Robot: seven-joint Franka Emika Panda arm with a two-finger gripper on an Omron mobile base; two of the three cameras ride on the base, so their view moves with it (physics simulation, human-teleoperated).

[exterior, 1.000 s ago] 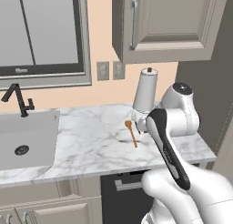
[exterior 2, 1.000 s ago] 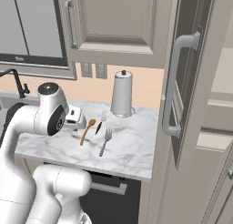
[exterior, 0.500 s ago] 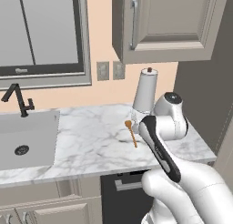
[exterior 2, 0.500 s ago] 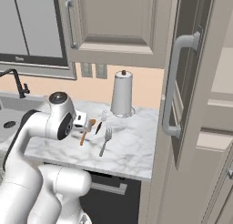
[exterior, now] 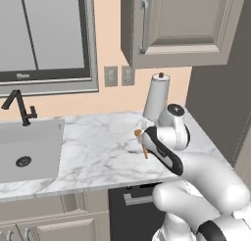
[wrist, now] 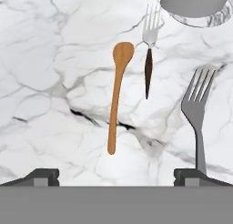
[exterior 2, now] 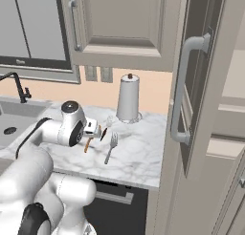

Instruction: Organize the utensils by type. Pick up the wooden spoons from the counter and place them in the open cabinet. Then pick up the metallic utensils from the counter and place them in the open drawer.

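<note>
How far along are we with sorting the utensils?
Nothing is sorted yet. The wooden spoon, the silver fork and the black-handled fork all lie on the counter. The open hand hovers over the spoon, holding nothing. All three placements remain.

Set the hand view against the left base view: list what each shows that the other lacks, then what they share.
Hand view alone: the grey fork, the small black-handled fork and both tips of the open claw, all above the utensils. Left base view alone: the sink, black faucet, window, wall cabinet and wall outlets. Shared: the wooden spoon lying on the marble counter, and the paper towel holder.
</note>
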